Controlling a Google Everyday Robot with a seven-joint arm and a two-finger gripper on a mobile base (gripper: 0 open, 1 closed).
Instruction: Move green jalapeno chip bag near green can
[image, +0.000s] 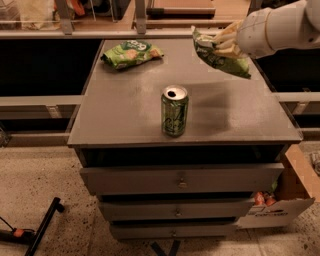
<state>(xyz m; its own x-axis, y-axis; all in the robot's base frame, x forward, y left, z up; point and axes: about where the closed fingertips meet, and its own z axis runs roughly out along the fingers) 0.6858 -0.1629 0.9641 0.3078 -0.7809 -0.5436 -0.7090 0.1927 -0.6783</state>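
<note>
The green jalapeno chip bag (220, 54) is dark olive-green and wrinkly, and hangs above the back right of the grey cabinet top (125, 105). My gripper (226, 42) is shut on its upper part and holds it off the surface, coming in from the right on a white arm. The green can (174, 110) stands upright near the front middle of the top, with its silver lid open. The bag is behind and to the right of the can, well apart from it.
A brighter lime-green chip bag (131, 53) lies at the back left of the top. Drawers (180, 177) sit below the top. A cardboard box (282, 200) stands on the floor at the right. A black bar (42, 227) lies on the floor at the left.
</note>
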